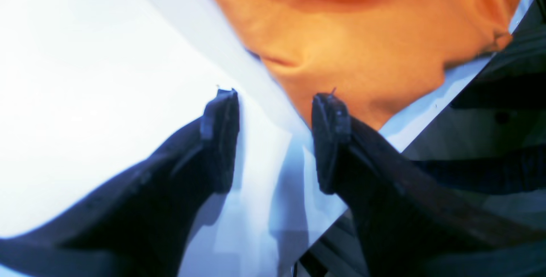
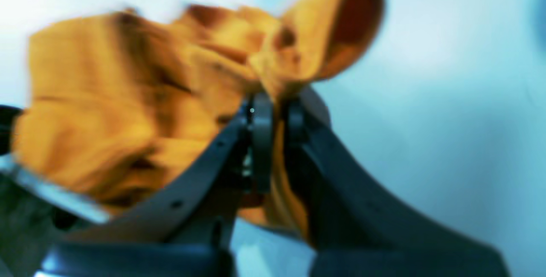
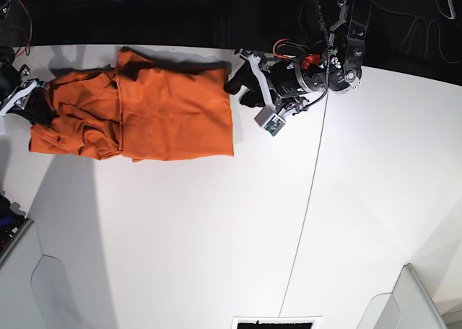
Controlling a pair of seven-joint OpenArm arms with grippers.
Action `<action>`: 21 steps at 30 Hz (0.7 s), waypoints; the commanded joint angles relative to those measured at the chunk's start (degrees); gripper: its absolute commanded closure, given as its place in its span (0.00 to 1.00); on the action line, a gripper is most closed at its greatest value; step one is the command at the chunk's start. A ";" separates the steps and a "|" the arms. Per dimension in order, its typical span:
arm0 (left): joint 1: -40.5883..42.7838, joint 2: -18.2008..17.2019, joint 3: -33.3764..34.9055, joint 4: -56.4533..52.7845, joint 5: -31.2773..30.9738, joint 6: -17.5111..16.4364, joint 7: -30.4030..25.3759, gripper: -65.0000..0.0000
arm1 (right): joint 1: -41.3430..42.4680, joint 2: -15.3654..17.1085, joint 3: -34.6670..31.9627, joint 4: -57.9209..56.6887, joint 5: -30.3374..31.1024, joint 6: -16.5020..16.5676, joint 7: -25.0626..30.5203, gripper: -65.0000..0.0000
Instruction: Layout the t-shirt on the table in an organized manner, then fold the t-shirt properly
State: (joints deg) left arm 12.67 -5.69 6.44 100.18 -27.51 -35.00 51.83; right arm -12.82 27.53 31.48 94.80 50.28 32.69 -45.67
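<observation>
Nothing blocks the white table [image 3: 216, 235] around either arm. The left gripper [image 1: 275, 97] hovers with jaws wide — the orange t-shirt [image 3: 144, 112] lies just beyond its tips. The right gripper [image 2: 275, 106] pinches bunched shirt fabric.

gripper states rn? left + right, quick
Left gripper: open, holding nothing, beside the t-shirt.
Right gripper: closed on a bunched fold of the t-shirt.
</observation>
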 commanded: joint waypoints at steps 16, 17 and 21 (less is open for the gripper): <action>0.00 -0.02 0.07 -2.71 -1.20 -0.17 -0.26 0.53 | 1.25 -16.50 -25.70 12.59 -11.93 0.50 7.61 0.82; 0.02 -0.02 0.07 -2.71 -1.38 -0.17 -0.26 0.53 | 1.55 -16.83 -27.43 12.59 -13.22 0.50 7.74 0.68; 0.04 -0.04 0.07 -2.71 -1.42 -0.17 -0.17 0.53 | 3.50 -16.94 -31.43 12.63 -13.99 0.50 7.74 0.45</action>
State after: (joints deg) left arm 12.69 -5.69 6.42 97.21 -29.69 -35.55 50.28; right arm -10.04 10.44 -0.12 106.39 35.11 32.82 -39.51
